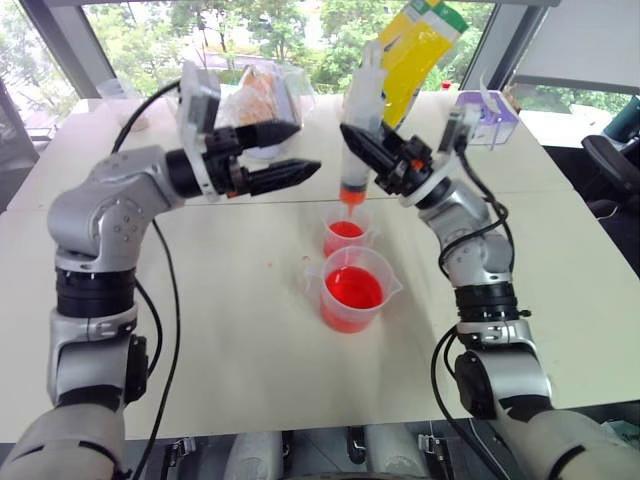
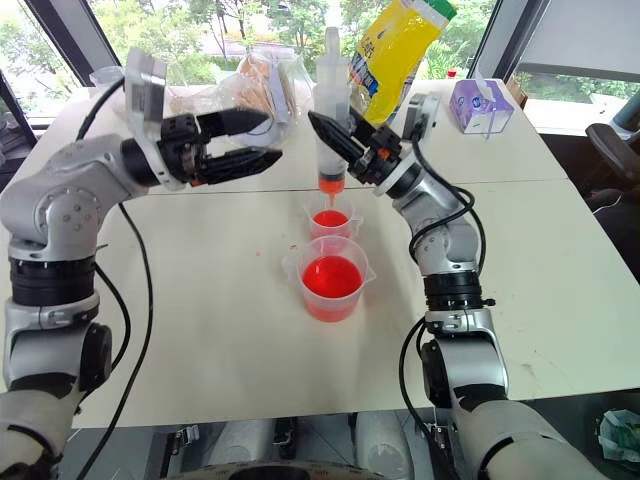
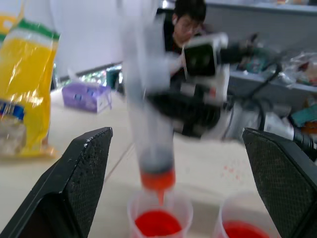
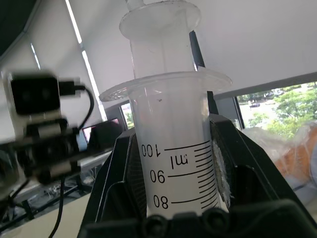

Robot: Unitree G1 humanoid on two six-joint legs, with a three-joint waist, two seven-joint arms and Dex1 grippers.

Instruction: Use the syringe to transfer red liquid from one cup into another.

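Left arm: raised from the robot's left side, forearm reaching inward toward the middle.
Left gripper: fingers spread wide, pointing roughly level toward the right arm, holding nothing.
Right arm: elbow low, forearm angled up and inward.
Right gripper: fingers clamped on the syringe barrel, held upright.

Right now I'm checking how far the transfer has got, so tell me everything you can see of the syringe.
The syringe is clear plastic with a wide barrel, black millilitre markings, flanges and a white plunger pushed nearly home. It stands upright, clamped by the right gripper. Its orange-red tip hangs just over the small cup, a little red liquid at the barrel's bottom.
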